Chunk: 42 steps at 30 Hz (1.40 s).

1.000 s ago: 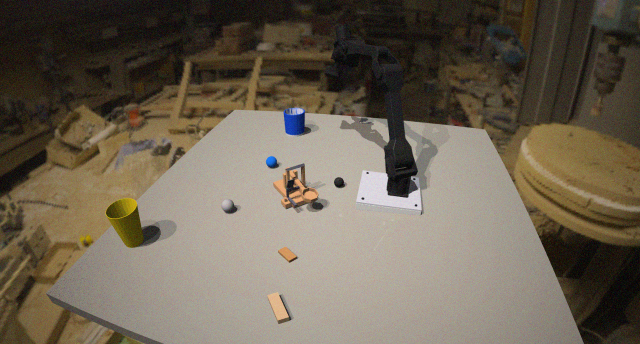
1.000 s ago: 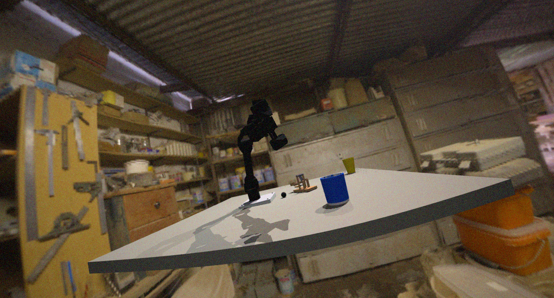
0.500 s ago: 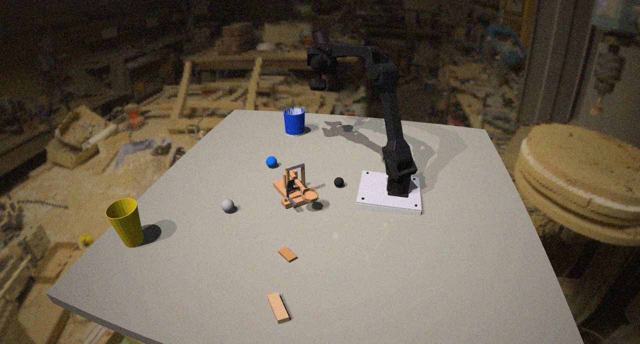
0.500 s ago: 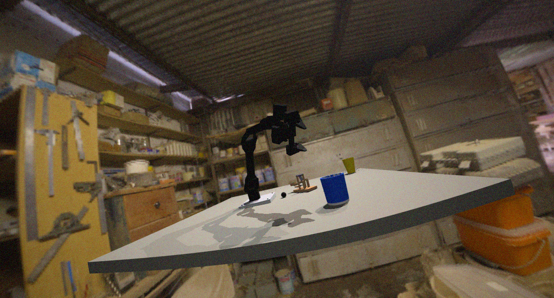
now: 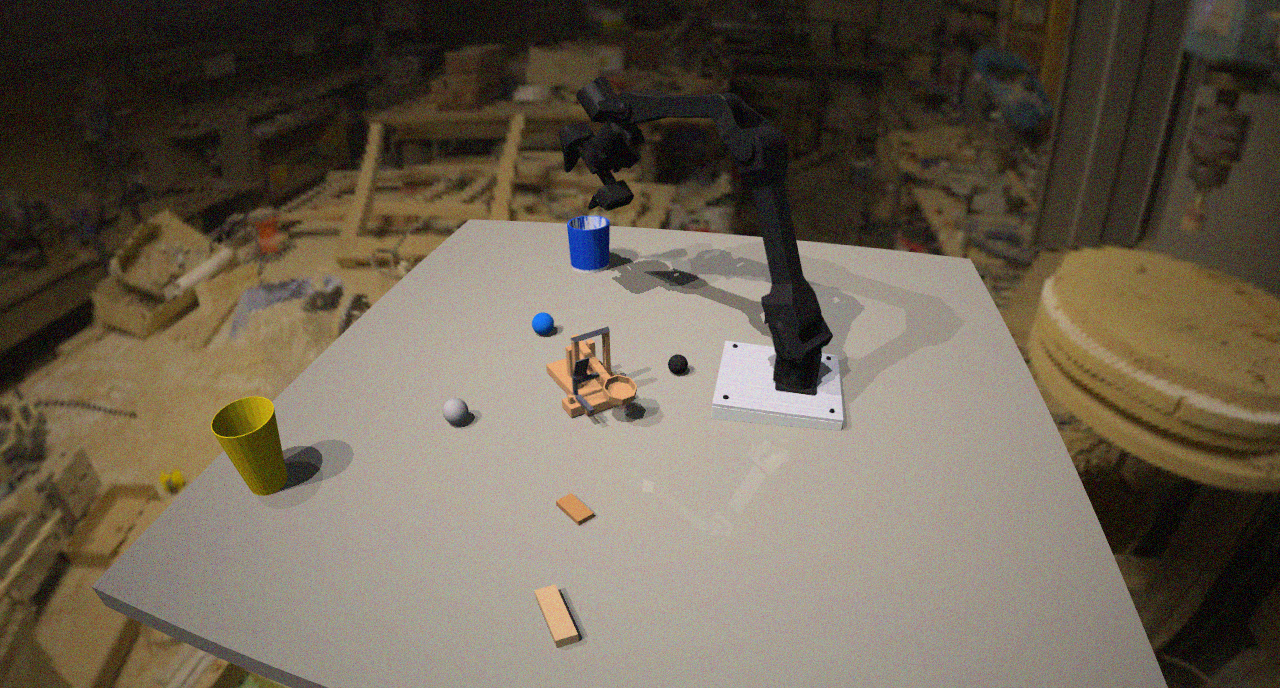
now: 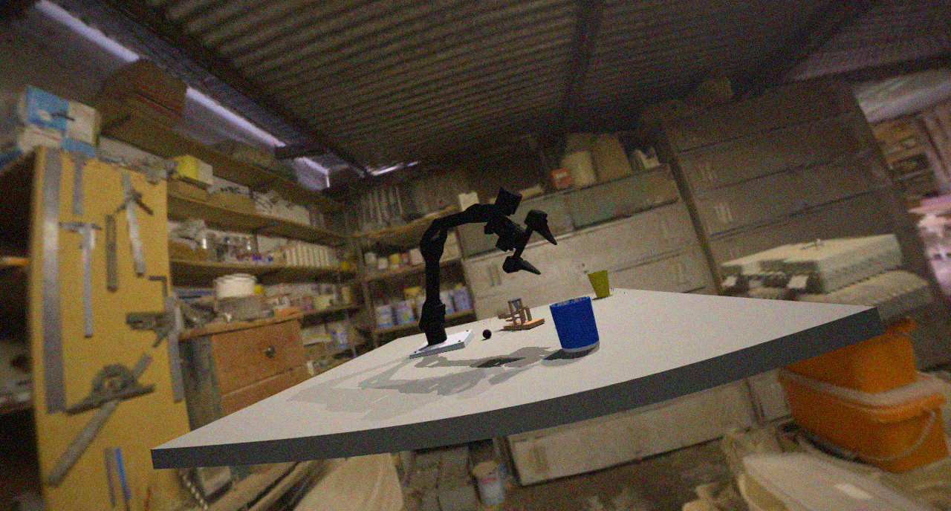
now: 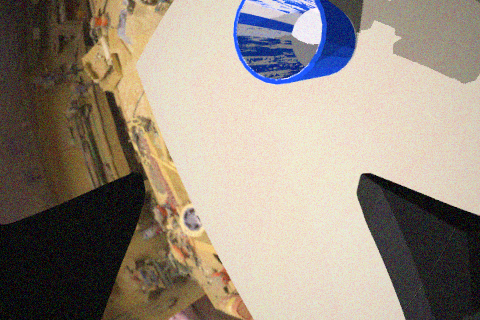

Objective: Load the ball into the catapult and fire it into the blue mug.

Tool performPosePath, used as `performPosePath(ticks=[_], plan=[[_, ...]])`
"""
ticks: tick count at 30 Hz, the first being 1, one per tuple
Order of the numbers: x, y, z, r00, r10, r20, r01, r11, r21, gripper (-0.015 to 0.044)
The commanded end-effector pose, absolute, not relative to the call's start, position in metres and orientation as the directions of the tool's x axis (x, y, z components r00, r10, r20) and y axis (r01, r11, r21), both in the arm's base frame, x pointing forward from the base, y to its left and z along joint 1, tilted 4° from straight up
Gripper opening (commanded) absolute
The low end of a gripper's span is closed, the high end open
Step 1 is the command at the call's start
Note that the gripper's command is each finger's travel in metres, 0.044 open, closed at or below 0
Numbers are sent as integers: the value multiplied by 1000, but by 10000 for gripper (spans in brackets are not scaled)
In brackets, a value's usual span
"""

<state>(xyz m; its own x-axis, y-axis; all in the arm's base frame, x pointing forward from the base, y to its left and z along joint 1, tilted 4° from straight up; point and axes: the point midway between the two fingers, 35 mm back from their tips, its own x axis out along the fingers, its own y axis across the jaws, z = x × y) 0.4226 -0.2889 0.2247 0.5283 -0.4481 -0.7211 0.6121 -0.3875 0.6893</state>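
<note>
The wooden catapult point(image 5: 574, 405) point(image 6: 524, 324) stands mid-table, with its round cup point(image 5: 620, 387) toward the robot's base side; no ball shows in it. A blue ball point(image 5: 542, 323), a grey ball point(image 5: 455, 411) and a black ball point(image 5: 677, 363) point(image 6: 487, 333) lie apart around the catapult. The blue mug point(image 5: 588, 243) point(image 6: 576, 325) point(image 7: 345, 42) stands upright near the far edge in the top view. My gripper point(image 5: 580, 185) point(image 6: 547, 258) point(image 7: 254, 186) is open and empty, high above the table near the mug. In the wrist view the mug is beyond the fingertips.
A yellow cup point(image 5: 255, 451) point(image 6: 599, 284) stands near the table's left edge in the top view. An orange-brown block point(image 5: 574, 508) and a longer pale block point(image 5: 556, 616) lie toward the front. The arm's white base plate point(image 5: 760, 406) point(image 6: 458, 342) is right of the catapult in the top view.
</note>
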Motion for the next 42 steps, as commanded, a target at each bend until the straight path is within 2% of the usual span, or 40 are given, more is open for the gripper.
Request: performPosePath(ticks=[1,12,22,32,42], plan=[[428,-259,212,513,-388,-766,699,-328,635,440],[432,-173,183,429,-236,-872,883,-93,459,440],[418,-99,163,309,-129,-942,943,169,286,440],[390,-33,148,161,-61,-985,890,440,118,440],[352,22,139,1,-41,-999,735,677,-27,440]])
